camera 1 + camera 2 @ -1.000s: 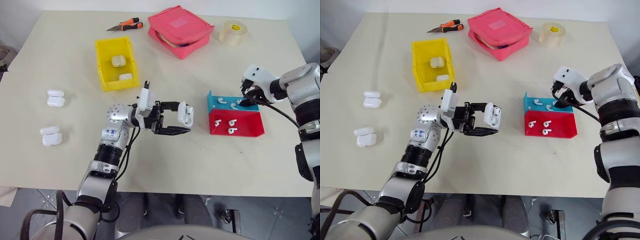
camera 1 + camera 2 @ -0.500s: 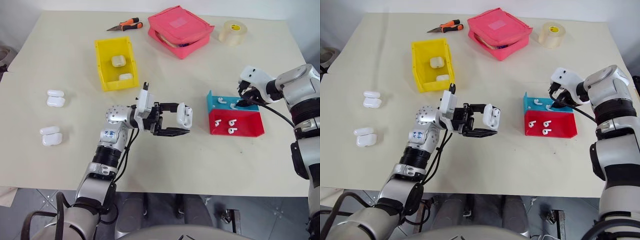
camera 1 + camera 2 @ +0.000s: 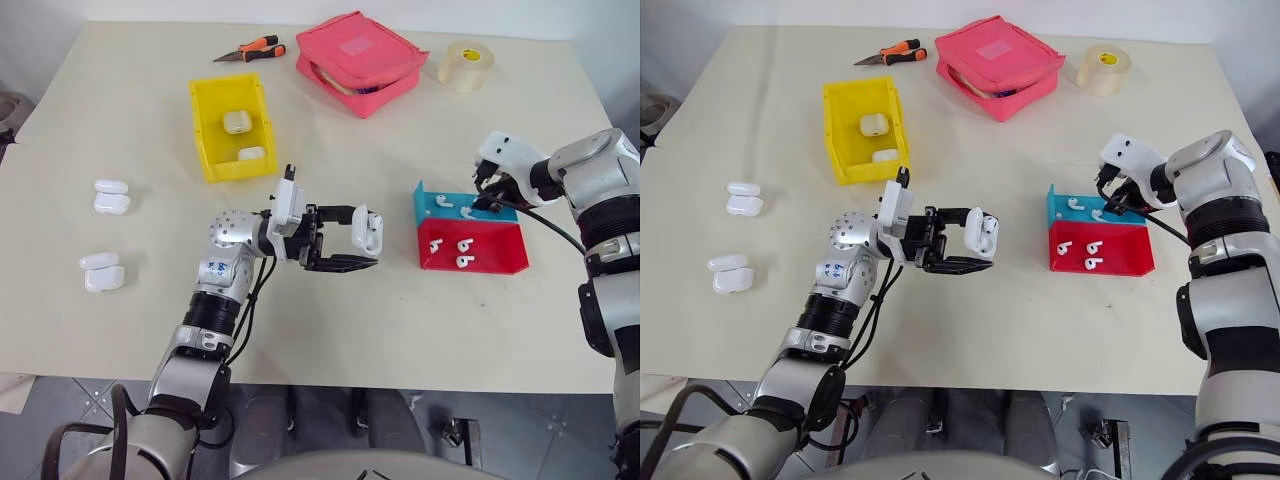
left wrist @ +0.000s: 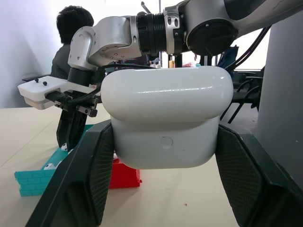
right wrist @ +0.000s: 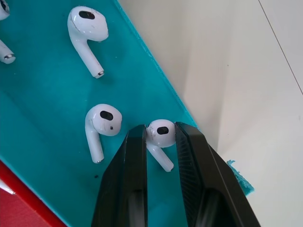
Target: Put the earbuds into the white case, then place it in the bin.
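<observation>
My left gripper (image 3: pixel 366 240) is shut on a white case (image 4: pixel 165 118), which it holds above the middle of the table with its lid open. My right gripper (image 3: pixel 486 203) reaches down into the blue tray (image 3: pixel 421 200). Its two black fingers (image 5: pixel 130 179) pinch the head of one earbud (image 5: pixel 160 132), and two more earbuds (image 5: pixel 102 124) lie beside it on the tray floor. The red tray (image 3: pixel 500 264) holds several earbuds (image 3: pixel 465 243). At the back left the yellow bin (image 3: pixel 205 140) holds two cases (image 3: pixel 236 122).
Two open white cases (image 3: pixel 111 197) (image 3: pixel 102 272) lie at the table's left. A pink pouch (image 3: pixel 360 60), a roll of clear tape (image 3: pixel 467 65) and orange-handled cutters (image 3: pixel 252 48) sit along the far edge.
The right gripper's fingers have drawn together around an earbud in the blue tray. The left gripper with the case has stayed still.
</observation>
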Robot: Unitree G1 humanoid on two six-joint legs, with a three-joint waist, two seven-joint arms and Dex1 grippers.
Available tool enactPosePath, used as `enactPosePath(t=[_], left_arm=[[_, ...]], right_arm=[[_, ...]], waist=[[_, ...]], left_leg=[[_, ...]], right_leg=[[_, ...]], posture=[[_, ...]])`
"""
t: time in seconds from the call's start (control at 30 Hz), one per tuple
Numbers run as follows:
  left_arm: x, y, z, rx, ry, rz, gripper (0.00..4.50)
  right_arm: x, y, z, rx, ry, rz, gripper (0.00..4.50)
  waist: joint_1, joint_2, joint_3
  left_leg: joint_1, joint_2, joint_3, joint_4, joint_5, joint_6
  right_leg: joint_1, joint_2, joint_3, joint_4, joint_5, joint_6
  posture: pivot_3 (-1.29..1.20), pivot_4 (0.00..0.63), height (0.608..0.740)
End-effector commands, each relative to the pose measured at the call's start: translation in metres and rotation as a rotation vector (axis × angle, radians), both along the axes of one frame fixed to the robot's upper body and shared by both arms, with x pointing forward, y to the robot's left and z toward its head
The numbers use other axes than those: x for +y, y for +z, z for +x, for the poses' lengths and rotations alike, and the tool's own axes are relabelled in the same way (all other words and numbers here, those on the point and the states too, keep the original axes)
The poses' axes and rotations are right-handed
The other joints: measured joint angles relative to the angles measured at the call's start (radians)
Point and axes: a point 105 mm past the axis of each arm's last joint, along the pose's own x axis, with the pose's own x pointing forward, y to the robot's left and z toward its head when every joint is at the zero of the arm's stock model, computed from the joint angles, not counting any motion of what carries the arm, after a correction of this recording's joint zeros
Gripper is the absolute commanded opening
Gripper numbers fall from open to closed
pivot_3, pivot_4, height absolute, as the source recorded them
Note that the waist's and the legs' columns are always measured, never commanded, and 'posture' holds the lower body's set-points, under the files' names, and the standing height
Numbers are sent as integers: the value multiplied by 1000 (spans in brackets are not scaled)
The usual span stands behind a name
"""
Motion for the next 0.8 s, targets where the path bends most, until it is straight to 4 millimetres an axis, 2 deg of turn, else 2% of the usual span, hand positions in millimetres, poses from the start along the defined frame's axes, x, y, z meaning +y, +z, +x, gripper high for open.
enactPosePath(t=[0.03, 0.17, 0.23, 0.3, 0.43, 0.57, 0.8], left_arm=[[-3, 8, -3, -35, -12, -17, 2798], [-4, 8, -1, -32, -11, -15, 2798], [-7, 7, 1, -20, -8, -15, 2798], [-9, 7, 3, -9, -10, -18, 2798], [-15, 8, 4, 5, -40, -22, 2798], [-22, 9, 5, 4, -79, -19, 2798], [-30, 13, 9, -7, -123, -12, 2798]], right_arm=[[-5, 26, 5, -98, -21, 20, 537], [4, 58, 7, -208, -13, 125, 537], [15, 75, -2, -253, 20, 264, 537], [28, 89, -18, -300, 75, 401, 537], [61, 105, -67, -345, 188, 735, 537], [83, 100, -111, -323, 176, 1001, 537], [109, 95, -157, -322, 201, 1197, 537]], waist=[[0, 0, 0], [0, 0, 0], [3, 1, 1], [7, 1, 1], [25, 1, 1], [30, 1, 1], [28, 1, 1]], left_leg=[[0, 0, 0, 0, 0, 0], [0, 0, 0, 0, 0, 0], [0, 0, -1, 0, 0, 0], [0, 0, -1, 0, 0, 0], [0, 0, -2, 0, 0, 0], [0, 0, -5, 1, 0, 0], [0, 0, -7, 2, 0, 0]], right_leg=[[0, 0, 0, 0, 0, 0], [0, 0, 0, 0, 0, 0], [0, 0, 0, 0, 0, 0], [0, 0, 0, 0, 0, 0], [2, 0, -2, -1, 0, 0], [2, 0, -2, 0, 0, 0], [3, 0, -1, 1, 1, 0]], posture=[[0, 150, 740], [0, 150, 740], [0, 150, 740], [0, 150, 740], [0, 150, 740], [0, 150, 740], [0, 150, 740]])
